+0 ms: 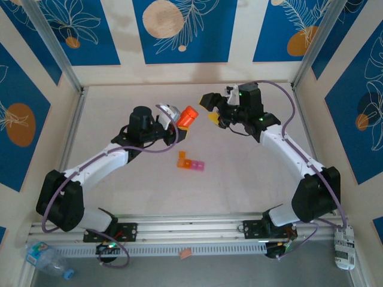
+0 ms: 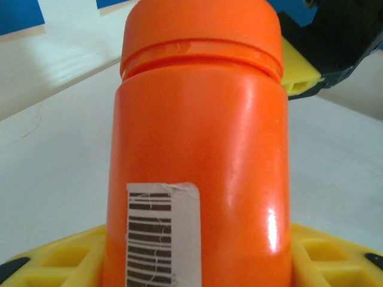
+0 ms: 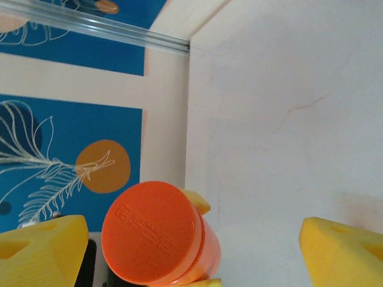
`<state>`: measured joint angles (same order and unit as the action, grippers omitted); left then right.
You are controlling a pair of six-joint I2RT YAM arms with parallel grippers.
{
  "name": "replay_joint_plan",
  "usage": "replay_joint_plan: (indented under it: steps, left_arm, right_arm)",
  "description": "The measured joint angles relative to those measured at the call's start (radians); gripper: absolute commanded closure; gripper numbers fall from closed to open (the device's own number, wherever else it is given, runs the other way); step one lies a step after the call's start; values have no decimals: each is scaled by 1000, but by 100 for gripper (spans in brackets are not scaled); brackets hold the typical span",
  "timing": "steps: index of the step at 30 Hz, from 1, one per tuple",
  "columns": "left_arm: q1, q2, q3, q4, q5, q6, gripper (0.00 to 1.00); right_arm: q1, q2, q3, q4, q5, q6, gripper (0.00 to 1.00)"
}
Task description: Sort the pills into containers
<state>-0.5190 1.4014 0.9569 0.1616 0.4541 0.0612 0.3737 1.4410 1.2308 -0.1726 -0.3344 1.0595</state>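
Early days for you: your left gripper (image 1: 179,123) is clamped on the bottle (image 2: 197,149), cap (image 3: 151,233) on, and your right gripper (image 1: 210,109) is spread wide right at that cap. The containers (image 1: 190,162) sit on the table (image 1: 239,179) between the arms, too small to see inside, so opening and sorting look undone.

Orange bottle (image 1: 188,117) in left jaws, right jaws spread just beside it, containers (image 1: 190,162) on table (image 1: 251,179)

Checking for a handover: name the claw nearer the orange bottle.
Left. The left claw grips the orange bottle around its lower body; the right claw stands open just beyond its cap, not touching.
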Motion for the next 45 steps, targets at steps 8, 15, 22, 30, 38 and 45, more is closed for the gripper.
replay_joint_plan:
  steps: [8,15,22,30,38,45]
  left_arm:
    - [-11,0,5,-60,-35,64,100]
    - [-24,1,16,-74,-45,80,100]
    - [-30,2,22,-74,-47,80,100]
    - [-35,9,24,-73,-52,80,100]
    - [-36,10,26,-73,-56,80,100]
    - [-33,10,37,-58,-20,40,100]
  right_arm:
    - [45,51,80,-60,22,25,11]
    - [75,81,97,-78,22,26,16]
    - [92,90,97,-84,21,34,33]
    - [96,90,97,-84,21,35,51]
    - [87,90,87,-60,-3,8,60]
    - [32,89,37,82,-155,-183,60]
